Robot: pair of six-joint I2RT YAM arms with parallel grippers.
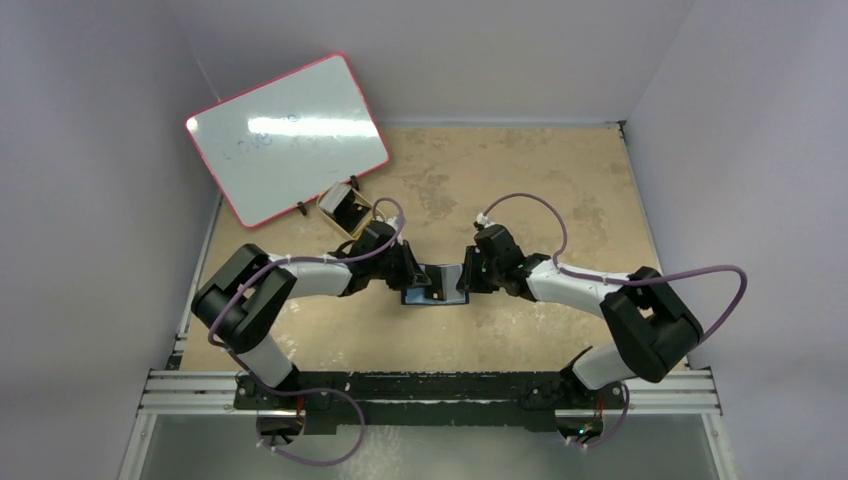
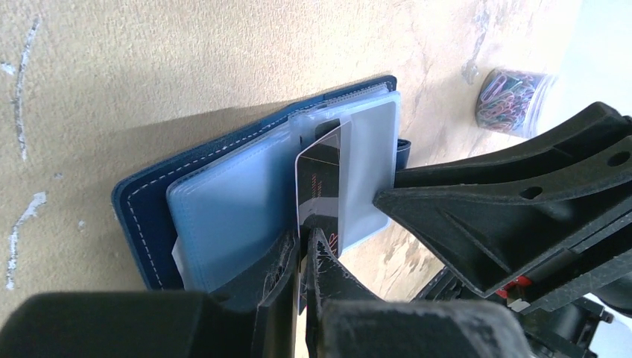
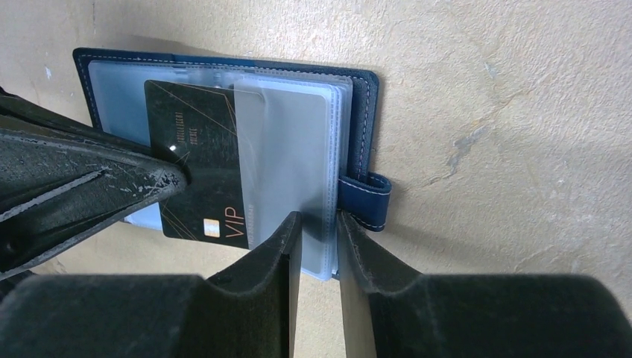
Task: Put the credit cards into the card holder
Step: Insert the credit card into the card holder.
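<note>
The navy-blue stitched bifold card holder (image 3: pixel 362 112) lies open and flat on the tan table (image 1: pixel 560 190), about midway between the left and right edges and a little nearer the near edge than the far one. The left gripper (image 2: pixel 302 245) is closed tight on the long edge of a black glossy plastic credit card (image 3: pixel 190 149) printed with "VIP". The card's opposite edge is just tucked under the mouth of a frosted clear plastic pocket (image 3: pixel 291 149). The right gripper (image 3: pixel 319 227) is nearly closed, nipping the free edge of that pocket beside the snap tab (image 3: pixel 367 201).

The card looks light, stiff and slick. A pinch at its trailing edge seems right, leaving the rest of the card free to slide in, but it would likely twist if pushed off-line. The pocket film looks thin, floppy and clingy, so it probably needs holding near its mouth to stay open. Too hard a pull could crease it or lift the whole holder, which looks light enough to skid on the table.
</note>
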